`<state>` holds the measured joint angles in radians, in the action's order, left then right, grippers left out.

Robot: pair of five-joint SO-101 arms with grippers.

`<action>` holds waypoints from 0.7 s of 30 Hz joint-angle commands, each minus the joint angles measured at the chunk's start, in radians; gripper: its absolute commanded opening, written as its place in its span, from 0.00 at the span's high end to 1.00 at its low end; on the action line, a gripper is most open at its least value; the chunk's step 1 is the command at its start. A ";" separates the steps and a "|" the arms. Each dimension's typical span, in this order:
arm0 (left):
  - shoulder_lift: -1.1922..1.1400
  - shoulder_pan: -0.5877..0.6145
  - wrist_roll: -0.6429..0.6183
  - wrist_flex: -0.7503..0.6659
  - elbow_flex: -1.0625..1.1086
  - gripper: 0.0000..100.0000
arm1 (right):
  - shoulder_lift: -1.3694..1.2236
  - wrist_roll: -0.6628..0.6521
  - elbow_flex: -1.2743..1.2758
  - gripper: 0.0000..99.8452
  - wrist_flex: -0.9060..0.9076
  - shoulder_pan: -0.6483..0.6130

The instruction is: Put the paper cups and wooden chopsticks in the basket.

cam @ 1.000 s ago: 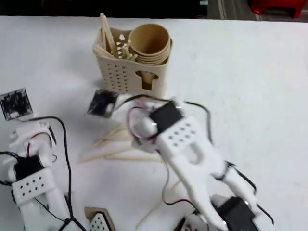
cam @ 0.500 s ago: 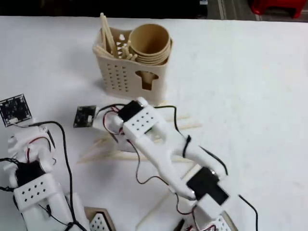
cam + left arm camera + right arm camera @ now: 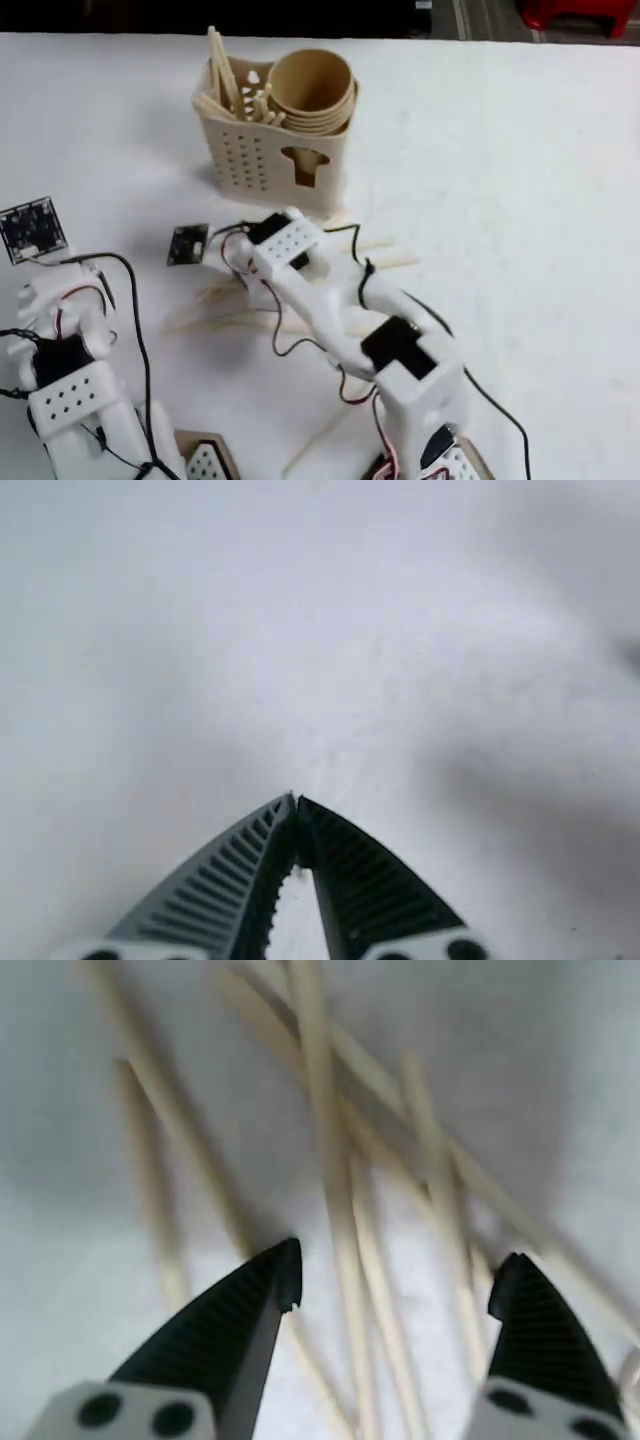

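Note:
A cream perforated basket (image 3: 270, 160) stands at the back of the table, holding stacked paper cups (image 3: 312, 92) and several upright chopsticks (image 3: 222, 75). More wooden chopsticks (image 3: 225, 310) lie scattered on the table in front of it. My right gripper (image 3: 395, 1285) is open just above this pile, with several chopsticks (image 3: 335, 1210) between and beyond its fingers. In the high view the right arm (image 3: 300, 275) stretches over the pile. My left gripper (image 3: 297, 815) is shut over bare table, and the left arm (image 3: 60, 370) sits at the near left.
White table top (image 3: 520, 180) runs wide to the right of the basket. One loose chopstick (image 3: 320, 440) lies near the front edge. Cables (image 3: 135, 320) trail beside the left arm, and a small black board (image 3: 32, 225) sits on it.
The right arm has shifted a little to the left over the chopstick pile. The left arm barely moved.

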<state>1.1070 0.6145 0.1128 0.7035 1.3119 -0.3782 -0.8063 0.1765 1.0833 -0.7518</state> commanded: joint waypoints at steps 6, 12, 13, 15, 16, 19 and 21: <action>0.025 0.002 0.009 -0.025 -0.008 0.98 | -0.067 -0.008 -0.138 0.96 0.071 0.015; 0.025 0.002 0.009 -0.025 -0.008 0.98 | -0.068 -0.008 -0.181 0.98 0.119 0.015; 0.025 0.002 0.009 -0.025 -0.008 0.98 | -0.064 -0.008 -0.183 0.98 0.122 0.015; 0.025 0.002 0.009 -0.025 -0.008 0.98 | -0.042 -0.008 -0.183 0.98 0.128 0.015; 0.025 0.002 0.009 -0.025 -0.008 0.98 | -0.025 -0.008 -0.183 0.98 0.139 0.015; 0.025 0.002 0.009 -0.025 -0.008 0.98 | 0.059 -0.008 -0.183 0.98 0.176 0.012; 0.025 0.002 0.009 -0.025 -0.008 0.98 | 0.127 -0.003 -0.183 0.98 0.199 0.012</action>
<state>1.1070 0.6145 0.1128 0.7035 1.3119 -0.3874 -0.8078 0.0230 1.2520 -0.7411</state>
